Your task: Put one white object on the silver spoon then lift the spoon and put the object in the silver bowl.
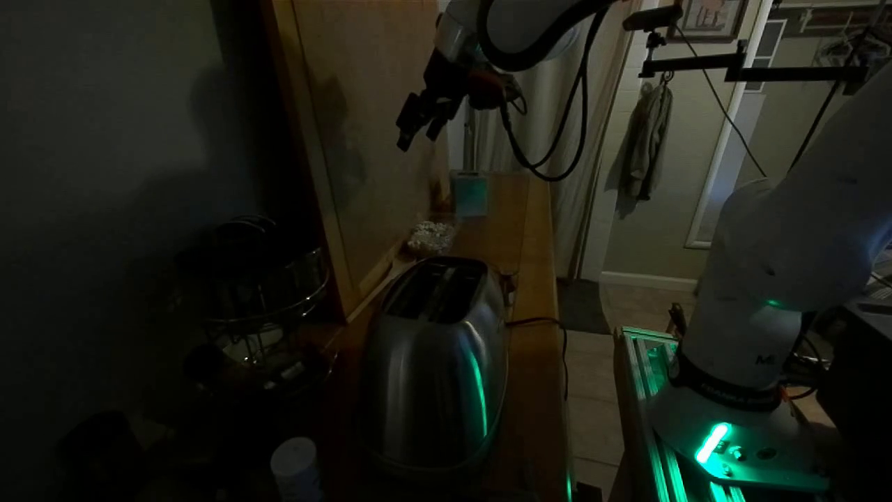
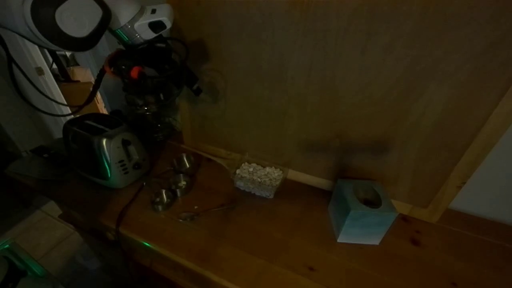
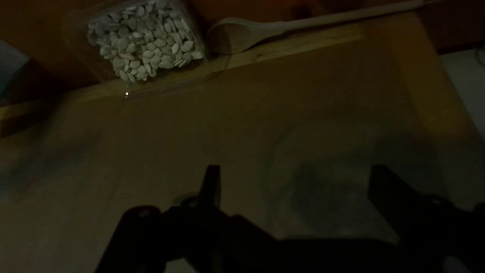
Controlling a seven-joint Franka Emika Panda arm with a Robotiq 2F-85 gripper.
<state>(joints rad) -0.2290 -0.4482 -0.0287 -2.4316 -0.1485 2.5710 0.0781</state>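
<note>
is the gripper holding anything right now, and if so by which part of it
Nothing is held. In the wrist view the gripper stands open, with no object between its fingers; the silver spoon lies on the table in an exterior view.

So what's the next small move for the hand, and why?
Probably ease the hand down toward the white seeds. It hangs open, higher than the seeds, holding nothing, and the silver spoon lies on the counter in an exterior view, so picking one seed seems to come first.
</note>
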